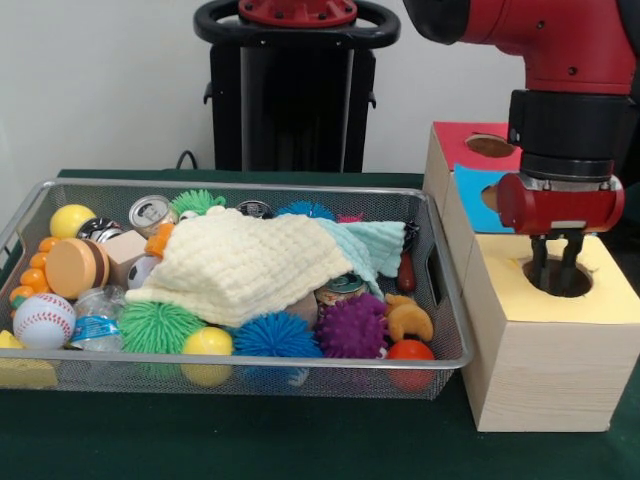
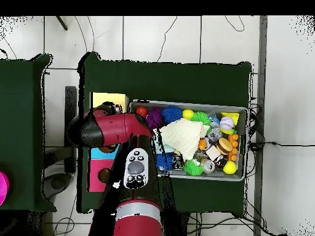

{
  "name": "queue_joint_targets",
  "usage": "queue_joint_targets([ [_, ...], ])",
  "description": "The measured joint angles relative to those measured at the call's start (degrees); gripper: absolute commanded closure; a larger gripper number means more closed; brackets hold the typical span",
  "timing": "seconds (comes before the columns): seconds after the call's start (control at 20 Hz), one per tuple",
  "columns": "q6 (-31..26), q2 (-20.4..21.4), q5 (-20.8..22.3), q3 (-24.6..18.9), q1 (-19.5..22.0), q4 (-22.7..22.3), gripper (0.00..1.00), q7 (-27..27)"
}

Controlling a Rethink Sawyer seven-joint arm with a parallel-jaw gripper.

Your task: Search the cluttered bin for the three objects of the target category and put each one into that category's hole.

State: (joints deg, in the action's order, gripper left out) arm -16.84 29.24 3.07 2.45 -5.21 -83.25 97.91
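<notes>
Wire-mesh bin (image 1: 240, 372), the container to be searched, sits on the green table (image 1: 250, 440) beside a row of wooden sorting boxes; it is crowded with spiky balls, drink cans, a baseball (image 1: 43, 320), a croissant toy (image 1: 409, 319) and a cream knitted cloth (image 1: 245, 262) that covers the middle. Risk, as judged from here: the cloth hides part of the contents, so a target could be missed, and a grasp in such tight clutter could snag the cloth or lift a neighbour with it. At the yellow-topped box (image 1: 600, 290), the claw (image 1: 556, 268) hangs with its fingers reaching down into the round hole (image 1: 557, 279). The fingers stand close together with a narrow gap, and nothing is visible between them; the claw appears empty and released.
</notes>
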Motion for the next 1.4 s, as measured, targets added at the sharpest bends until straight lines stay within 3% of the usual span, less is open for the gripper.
queue_joint_targets([
  [1.15,-0.1,-0.1,0.0,-0.4,-0.5,-0.2,0.0,0.0],
  [1.2,0.0,-0.1,0.0,-0.4,-0.5,-0.2,1.0,0.0],
  [1.4,0.0,-0.1,0.0,-0.4,-0.5,-0.2,1.0,0.0],
])
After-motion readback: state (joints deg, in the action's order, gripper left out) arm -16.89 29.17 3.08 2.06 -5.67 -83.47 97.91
